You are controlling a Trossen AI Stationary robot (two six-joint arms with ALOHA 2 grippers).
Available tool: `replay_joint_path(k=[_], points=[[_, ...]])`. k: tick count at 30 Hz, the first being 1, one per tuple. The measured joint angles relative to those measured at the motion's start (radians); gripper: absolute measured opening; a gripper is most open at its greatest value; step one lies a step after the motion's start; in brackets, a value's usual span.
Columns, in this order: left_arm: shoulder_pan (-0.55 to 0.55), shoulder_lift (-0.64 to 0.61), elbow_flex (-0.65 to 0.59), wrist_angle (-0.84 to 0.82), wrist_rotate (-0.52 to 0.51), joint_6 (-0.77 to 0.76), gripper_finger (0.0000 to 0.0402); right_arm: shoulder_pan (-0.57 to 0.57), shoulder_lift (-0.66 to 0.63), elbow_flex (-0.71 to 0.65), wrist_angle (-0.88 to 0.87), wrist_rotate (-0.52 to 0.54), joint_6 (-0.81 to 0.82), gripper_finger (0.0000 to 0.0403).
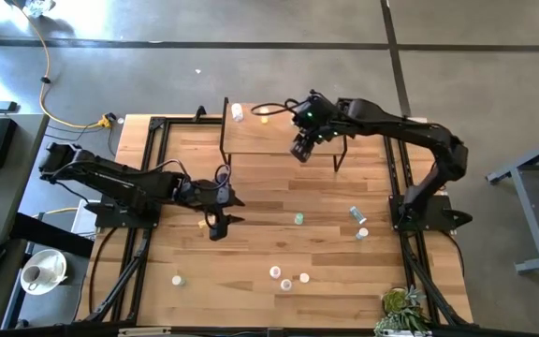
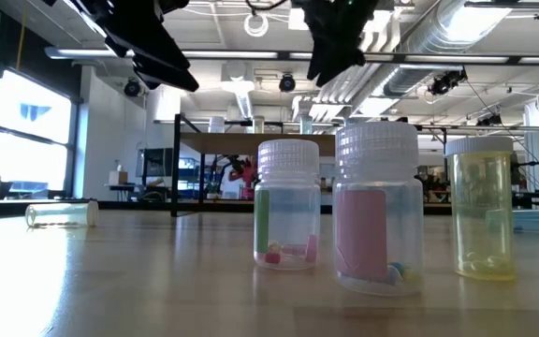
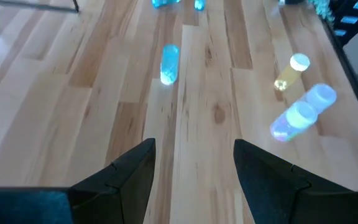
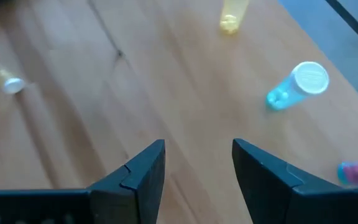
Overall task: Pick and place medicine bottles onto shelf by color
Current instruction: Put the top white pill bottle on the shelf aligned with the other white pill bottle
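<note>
High view shows your left claw (image 1: 221, 225) well above the middle of the table (image 1: 251, 300), fingers spread, holding nothing. A tiny yellow bottle (image 1: 201, 224) lies just beside it. A green bottle (image 1: 298, 219) lies on its side farther out in front of the claw, seen in the left wrist view too (image 3: 169, 63). Three more bottles (image 1: 288, 279) sit together near the front edge, well apart from the claw.

Your right claw (image 1: 301, 150) hangs at the front edge of the shelf (image 1: 260, 137), fingers spread and holding nothing. A white bottle (image 1: 238, 112) and a yellow one (image 1: 264, 119) are at the back of the shelf. Two blue bottles (image 1: 357, 217) lie on the table near the right arm's base.
</note>
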Motion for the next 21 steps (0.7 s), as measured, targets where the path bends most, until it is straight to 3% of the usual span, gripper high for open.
replay_joint_path(k=[7, 12, 21], points=[[-0.036, -0.064, 0.000, -0.098, -0.045, -0.055, 0.0207, 0.109, -0.062, 0.000, -0.048, 0.010, -0.003, 0.0178], [-0.103, -0.074, 0.000, -0.178, -0.098, -0.094, 0.0207, 0.198, -0.064, 0.000, -0.127, 0.105, -0.006, 0.0178], [-0.192, -0.073, 0.000, -0.286, -0.166, -0.203, 0.0207, 0.311, -0.059, 0.000, -0.251, 0.112, 0.060, 0.0178]])
